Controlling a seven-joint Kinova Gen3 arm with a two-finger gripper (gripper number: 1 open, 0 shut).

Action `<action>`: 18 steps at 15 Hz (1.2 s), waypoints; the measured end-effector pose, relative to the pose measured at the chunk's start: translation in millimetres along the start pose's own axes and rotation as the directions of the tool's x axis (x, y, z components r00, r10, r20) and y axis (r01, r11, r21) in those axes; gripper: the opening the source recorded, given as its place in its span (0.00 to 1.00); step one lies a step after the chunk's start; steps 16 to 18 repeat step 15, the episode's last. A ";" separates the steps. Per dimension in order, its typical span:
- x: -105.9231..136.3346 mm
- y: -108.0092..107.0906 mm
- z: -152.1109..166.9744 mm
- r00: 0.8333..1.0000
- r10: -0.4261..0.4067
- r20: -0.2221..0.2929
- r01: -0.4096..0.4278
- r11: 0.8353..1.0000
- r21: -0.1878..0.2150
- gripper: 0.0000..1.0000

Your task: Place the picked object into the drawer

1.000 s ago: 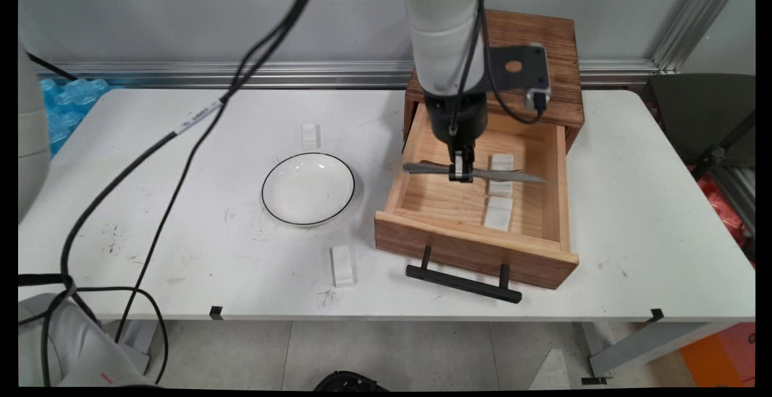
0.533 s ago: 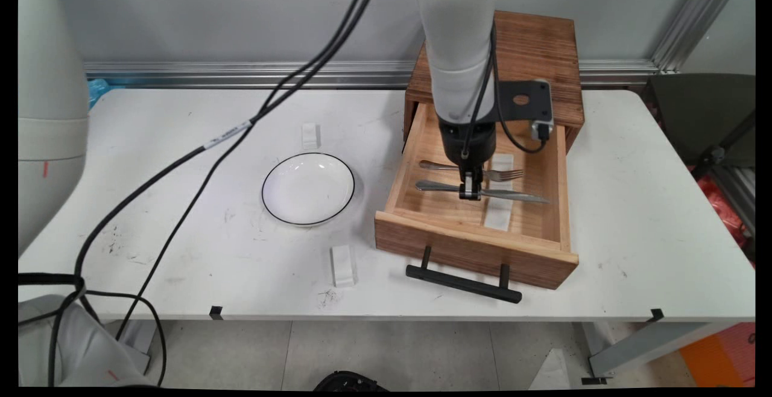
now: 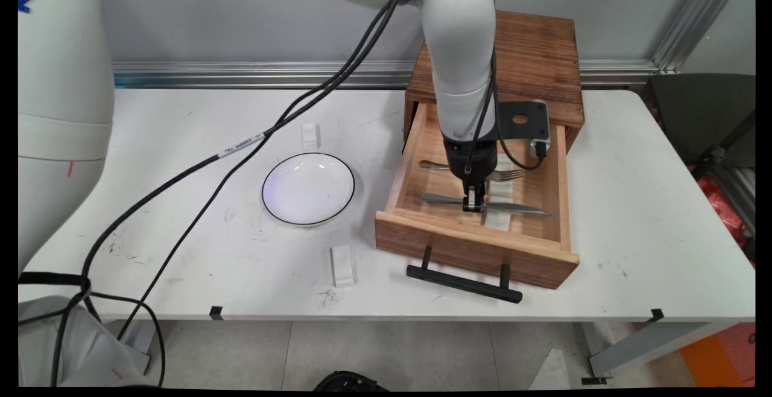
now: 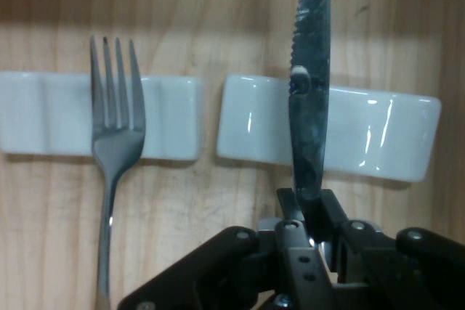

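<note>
We see the gripper point(image 3: 474, 205) pinching a knife point(image 4: 309, 99) inside the open wooden drawer point(image 3: 476, 246). In the drawer, the knife's blade lies over a white rest point(image 4: 378, 134), beside a fork point(image 4: 115, 152) on another rest point(image 4: 168, 117).

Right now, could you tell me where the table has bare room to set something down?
Free: the table right of the drawer, and left of the plate. Crowded: the drawer, holding fork, rests and the gripper with its knife.

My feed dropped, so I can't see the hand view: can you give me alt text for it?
The black two-finger gripper is shut on a serrated steel table knife, its blade lying across a white ceramic cutlery rest. Beside it, a steel fork lies with its tines over a second white rest on the wooden drawer floor.
</note>
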 end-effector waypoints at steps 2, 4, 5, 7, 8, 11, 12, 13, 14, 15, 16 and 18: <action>-2.2 -1.5 5.7 1.000 0.003 -0.001 -0.003 1.000 -0.005 0.00; -4.2 -2.8 9.5 1.000 0.007 -0.004 -0.007 1.000 -0.010 0.00; -5.1 -3.3 11.2 1.000 0.011 -0.006 -0.011 1.000 -0.013 0.00; -6.9 -4.6 13.9 1.000 0.023 -0.011 -0.024 1.000 -0.018 0.00; -7.6 -5.0 14.6 0.999 0.031 -0.015 -0.031 0.999 -0.020 1.00; -8.7 -6.4 14.9 0.999 0.048 -0.024 -0.048 0.999 -0.024 1.00; -8.3 -7.0 13.8 0.998 0.054 -0.029 -0.054 0.998 -0.024 1.00; -7.8 -7.6 12.1 0.998 0.060 -0.033 -0.061 0.998 -0.024 1.00; -7.1 -8.0 9.7 0.997 0.066 -0.038 -0.067 0.997 -0.024 1.00; -6.5 -8.2 7.2 0.997 0.070 -0.042 -0.071 0.997 -0.024 1.00; -6.5 -8.2 7.2 0.997 0.070 -0.042 -0.071 0.997 -0.024 1.00; -6.5 -8.2 7.2 0.997 0.070 -0.042 -0.071 0.997 -0.024 1.00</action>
